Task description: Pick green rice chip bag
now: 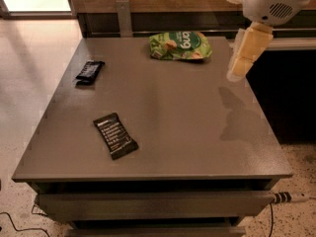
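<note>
The green rice chip bag lies flat at the far edge of the grey table, puffy and crinkled, with white lettering. My gripper hangs from the white arm at the upper right. It is above the table's right side, just right of the bag and apart from it. It holds nothing that I can see.
A flat black bar wrapper lies at the front left of the table. A second black bar lies near the left edge. A wooden wall with a metal bracket runs behind the table. A cable sticks out at the lower right.
</note>
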Tool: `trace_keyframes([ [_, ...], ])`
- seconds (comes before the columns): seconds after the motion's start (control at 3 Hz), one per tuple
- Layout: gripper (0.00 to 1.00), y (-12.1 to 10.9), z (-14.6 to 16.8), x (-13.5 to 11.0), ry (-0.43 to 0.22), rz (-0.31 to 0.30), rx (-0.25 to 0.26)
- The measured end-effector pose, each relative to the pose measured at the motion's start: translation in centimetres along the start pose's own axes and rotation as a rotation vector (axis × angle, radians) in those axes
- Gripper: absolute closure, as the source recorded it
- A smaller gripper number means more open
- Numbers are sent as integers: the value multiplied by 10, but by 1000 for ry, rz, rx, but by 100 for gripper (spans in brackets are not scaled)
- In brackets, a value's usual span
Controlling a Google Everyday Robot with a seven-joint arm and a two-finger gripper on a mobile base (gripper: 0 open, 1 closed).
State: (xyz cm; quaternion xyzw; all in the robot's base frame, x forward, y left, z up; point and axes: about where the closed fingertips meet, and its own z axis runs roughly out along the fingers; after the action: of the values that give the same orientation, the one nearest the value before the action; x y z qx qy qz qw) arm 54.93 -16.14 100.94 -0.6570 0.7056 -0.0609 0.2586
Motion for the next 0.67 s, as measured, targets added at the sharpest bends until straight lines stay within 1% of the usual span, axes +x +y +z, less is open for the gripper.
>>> trace_keyframes([
  [0.33,0,-33,33,-18,-52,-10,48],
  [0.67,0,-64,63,-23,-65,19,109],
])
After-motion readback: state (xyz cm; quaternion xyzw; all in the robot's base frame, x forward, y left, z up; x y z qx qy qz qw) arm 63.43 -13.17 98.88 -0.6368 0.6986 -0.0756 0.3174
